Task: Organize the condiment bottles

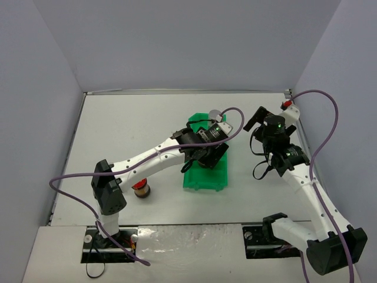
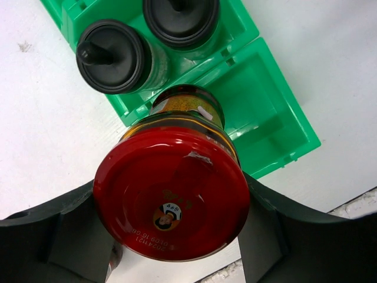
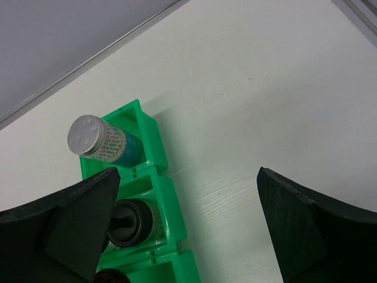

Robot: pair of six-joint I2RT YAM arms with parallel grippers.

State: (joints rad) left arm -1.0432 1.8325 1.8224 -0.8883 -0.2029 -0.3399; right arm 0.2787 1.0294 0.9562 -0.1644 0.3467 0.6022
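My left gripper [image 2: 171, 236] is shut on a red-capped condiment bottle [image 2: 171, 194] with a dark brownish body. I hold it by the cap over the green divided bin [image 2: 277, 118], its base at a compartment beside two black-capped bottles [image 2: 112, 56] [image 2: 179, 20]. In the top view the left gripper [image 1: 206, 158] hangs over the bin's middle. A second red-capped bottle [image 1: 141, 190] stands on the table near the left arm's base. A silver-capped bottle [image 3: 94, 138] stands in the bin's far end compartment. My right gripper [image 3: 188, 194] is open over bare table right of the bin.
The bin [image 1: 203, 183] lies lengthwise in the middle of the white table. One near compartment [image 2: 259, 112] holds nothing. Grey walls enclose the table on three sides. The right arm [image 1: 283, 156] stands to the right of the bin, purple cables looping above both arms.
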